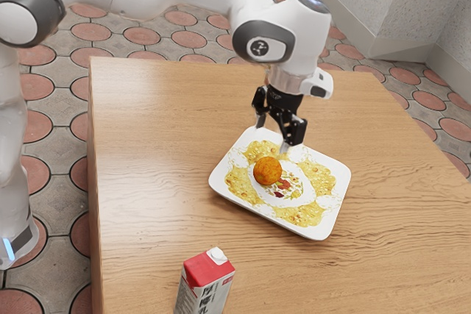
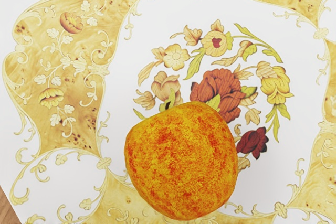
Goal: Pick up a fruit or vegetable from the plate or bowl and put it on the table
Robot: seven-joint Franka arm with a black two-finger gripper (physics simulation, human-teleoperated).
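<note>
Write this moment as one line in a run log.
gripper: open, near fruit | fruit: on plate, ungripped | carton: on table | pick: not done

A rounded orange fruit [image 2: 181, 161], mottled with red and yellow, is sitting on a white plate [image 2: 299, 51]. It is covering the near left part of a printed ring of flowers and leaves. A large rust-red flower [image 2: 215, 88] is showing just beyond the fruit on its far side, and a smaller dark red flower [image 2: 253, 142] is showing to its right. Golden panels [image 2: 65, 82] with pale scrollwork are framing the white middle. Beyond the plate's near left edge, a bit of brown wooden surface [image 2: 6, 211] is peeking out.
</note>
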